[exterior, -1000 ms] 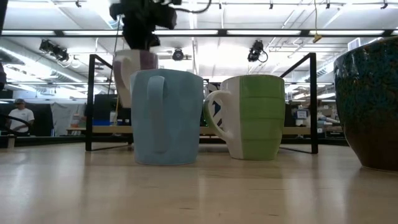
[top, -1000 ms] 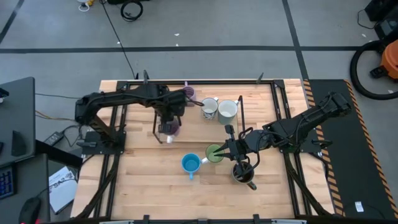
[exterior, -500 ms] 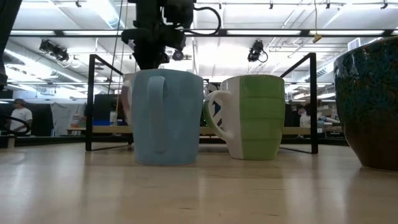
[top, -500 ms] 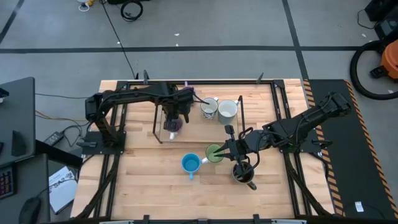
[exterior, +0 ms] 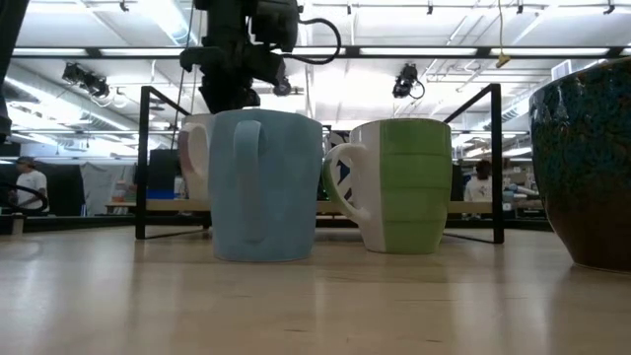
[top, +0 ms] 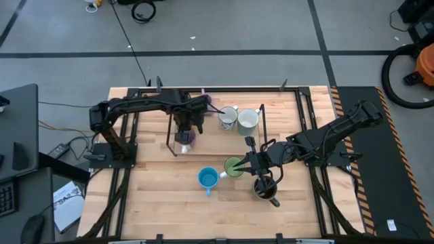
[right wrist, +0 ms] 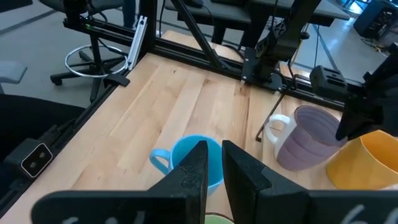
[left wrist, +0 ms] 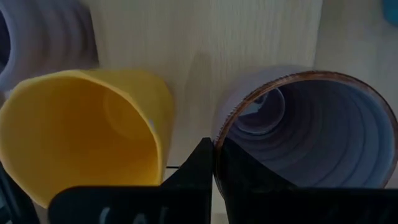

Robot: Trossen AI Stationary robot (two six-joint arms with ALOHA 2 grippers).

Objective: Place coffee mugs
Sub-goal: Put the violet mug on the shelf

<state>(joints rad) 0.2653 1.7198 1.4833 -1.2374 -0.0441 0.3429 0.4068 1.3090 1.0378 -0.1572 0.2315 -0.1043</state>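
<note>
My left gripper [top: 190, 127] [left wrist: 213, 146] reaches over the black wire rack [exterior: 144, 163] and is shut on a lavender mug [top: 186, 139] [exterior: 194, 158] [right wrist: 305, 146]. A yellow-orange mug [left wrist: 81, 130] [right wrist: 367, 158] stands right beside that mug, and a second lavender mug [top: 206, 102] stands farther back. My right gripper [top: 243, 163] [right wrist: 214, 149] waits over the green mug [top: 233, 168] [exterior: 399, 182], open by a narrow gap and touching nothing. The green mug, the blue mug [top: 207, 178] and the dark brown mug [top: 266, 190] stand upright on their bases on the table. My left gripper pinches the lavender mug's wall at the rim [left wrist: 219, 134], one finger [left wrist: 196, 165] outside and the other inside the mug. The fingers come from above, pointing down. The mug hangs upright, low inside the rack; the blue mug hides whether its base rests.
A patterned white mug [top: 228, 118] and a pale white-grey mug [top: 248, 120] stand in the rack's right part. The rack's black posts and bars [top: 263, 129] frame the far middle of the table. Bare wood lies at the table's near left [top: 156, 203].
My left gripper has lowered the lavender mug, still upright, from above the blue mug's top in the low view down into the rack. It first swung toward the table's right and far edge, then drifted back a little left. The right arm stayed still.
</note>
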